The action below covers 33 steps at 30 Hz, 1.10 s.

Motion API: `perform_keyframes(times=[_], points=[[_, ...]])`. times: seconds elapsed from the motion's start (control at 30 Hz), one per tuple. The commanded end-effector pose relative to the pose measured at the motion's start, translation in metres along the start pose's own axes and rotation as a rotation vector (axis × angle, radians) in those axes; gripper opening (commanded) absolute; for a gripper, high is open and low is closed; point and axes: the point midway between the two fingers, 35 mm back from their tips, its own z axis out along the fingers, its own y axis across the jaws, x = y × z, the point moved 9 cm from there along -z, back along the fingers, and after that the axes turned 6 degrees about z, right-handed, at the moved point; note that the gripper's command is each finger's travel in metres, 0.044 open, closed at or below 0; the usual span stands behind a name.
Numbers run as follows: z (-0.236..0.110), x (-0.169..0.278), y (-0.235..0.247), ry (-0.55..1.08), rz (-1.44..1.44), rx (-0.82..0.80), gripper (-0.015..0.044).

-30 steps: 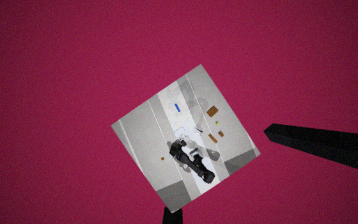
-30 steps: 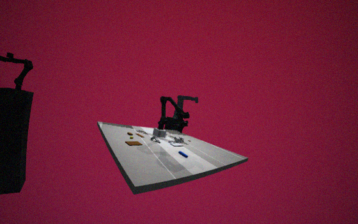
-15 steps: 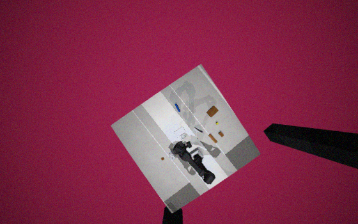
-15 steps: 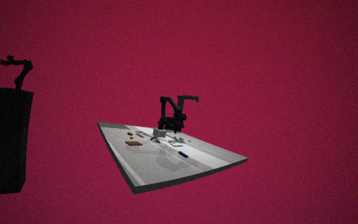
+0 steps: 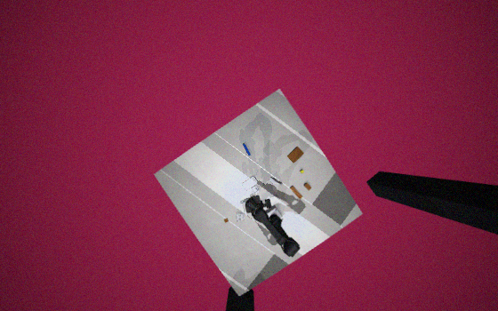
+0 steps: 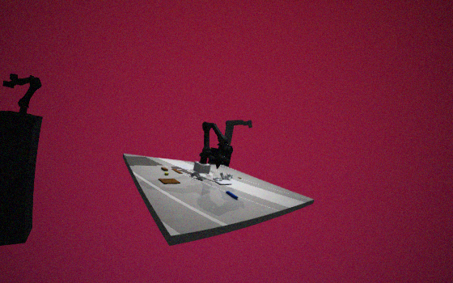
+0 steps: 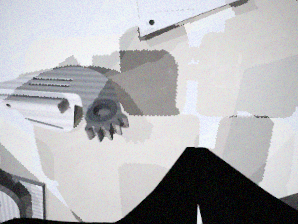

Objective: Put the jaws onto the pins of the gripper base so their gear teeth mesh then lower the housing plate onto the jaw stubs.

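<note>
one jaw (image 7: 47,106) is lying apart from the housing plate (image 7: 185,12) (image 6: 223,183) (image 5: 250,181), grey and ribbed, its gear teeth showing at one end. the plate is resting flat, pale and thin, a small dark hole showing near its corner. the second jaw and the base are not reading clearly.

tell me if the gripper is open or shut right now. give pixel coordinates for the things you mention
Shut, with nothing held: in the wrist view the black fingers of the gripper (image 7: 197,150) meet at their tips.
</note>
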Motion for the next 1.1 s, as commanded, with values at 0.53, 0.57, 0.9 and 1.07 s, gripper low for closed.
perform_keyframes(times=[0.53,0.57,0.9,1.07], points=[[0.028,-0.003,0.002,0.004,0.012,0.000,0.0000],[0.030,-0.003,0.002,0.004,0.012,0.000,0.0000],[0.047,-0.003,0.002,0.004,0.012,0.000,0.0000],[0.055,-0.003,0.002,0.004,0.012,0.000,0.0000]])
